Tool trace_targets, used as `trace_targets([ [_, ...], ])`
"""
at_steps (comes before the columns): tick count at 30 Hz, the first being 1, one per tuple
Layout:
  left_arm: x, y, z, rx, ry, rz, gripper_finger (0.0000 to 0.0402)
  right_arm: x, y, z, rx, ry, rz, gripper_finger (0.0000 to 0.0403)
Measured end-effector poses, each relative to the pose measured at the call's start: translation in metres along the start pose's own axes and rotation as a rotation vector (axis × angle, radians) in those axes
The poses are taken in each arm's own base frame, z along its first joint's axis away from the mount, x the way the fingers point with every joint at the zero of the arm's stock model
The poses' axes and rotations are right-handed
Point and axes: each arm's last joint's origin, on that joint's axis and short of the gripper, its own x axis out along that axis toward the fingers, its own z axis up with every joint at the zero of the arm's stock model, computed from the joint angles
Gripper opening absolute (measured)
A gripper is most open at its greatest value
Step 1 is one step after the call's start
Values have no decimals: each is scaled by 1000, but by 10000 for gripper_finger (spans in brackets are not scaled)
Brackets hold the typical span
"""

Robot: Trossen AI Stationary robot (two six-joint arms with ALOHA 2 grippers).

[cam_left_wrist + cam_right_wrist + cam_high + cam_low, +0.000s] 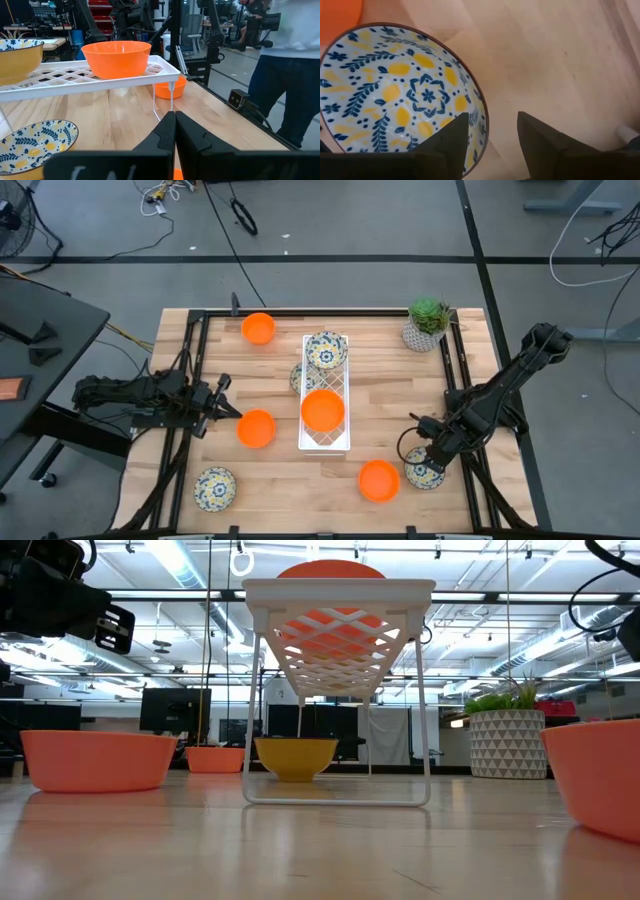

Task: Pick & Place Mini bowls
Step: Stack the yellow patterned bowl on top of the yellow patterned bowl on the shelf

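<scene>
- Right pincer (487, 137) is hovering released, its fingers straddling the rim of a floral bowl (395, 95) on the tabletop (390, 395), beside an orange bowl (379, 480)
- Left pincer (175, 132) is waiting clenched near another orange bowl (256, 428)

Wooden table (380, 395): bowls (256, 428), rack (325, 442), plant (428, 325)

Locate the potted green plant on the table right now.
In the high view, the potted green plant stands at the table's far right corner, right of the white wire rack and apart from every bowl.
</scene>
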Motion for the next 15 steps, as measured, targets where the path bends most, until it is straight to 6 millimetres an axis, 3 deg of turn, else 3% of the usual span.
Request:
trace_targets([
  [5,0,0,0,0,0,0,14,0,0,0,2,-1,3,153],
  [15,0,0,0,0,0,0,14,0,2,0,8,-4,18,56],
])
